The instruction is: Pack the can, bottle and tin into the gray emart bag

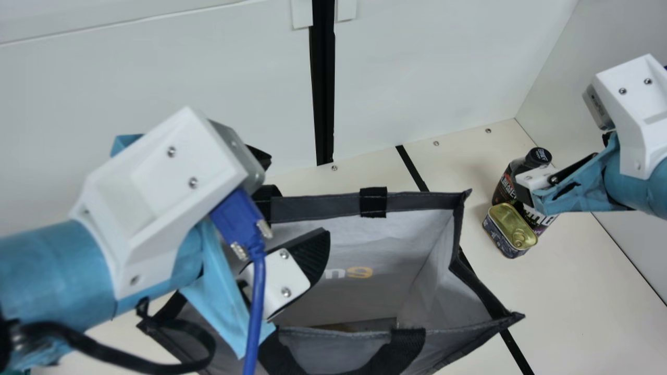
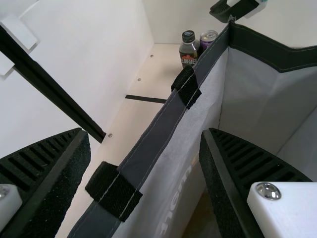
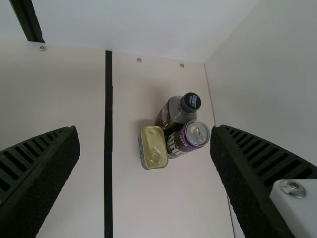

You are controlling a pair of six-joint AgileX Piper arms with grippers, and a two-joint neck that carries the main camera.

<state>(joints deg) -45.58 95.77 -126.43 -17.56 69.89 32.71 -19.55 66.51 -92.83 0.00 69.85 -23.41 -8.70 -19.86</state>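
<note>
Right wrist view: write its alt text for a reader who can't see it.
Bottle, can and gold-topped tin stand close together on the table, seen past the open right hand. A black stripe runs nearby; pale walls rise behind.

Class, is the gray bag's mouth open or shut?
Open: the bag has its sides spread apart, baring the pale lining.

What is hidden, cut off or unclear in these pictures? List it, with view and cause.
- Main view: the top of the purple can, behind the right hand.
- Main view: the lower front of the gray bag, cut off by the bottom edge.
- Main view: what the brown patch inside is, mostly behind the near rim.
- Left wrist view: the bottle's base, behind the bag's rim.
</note>
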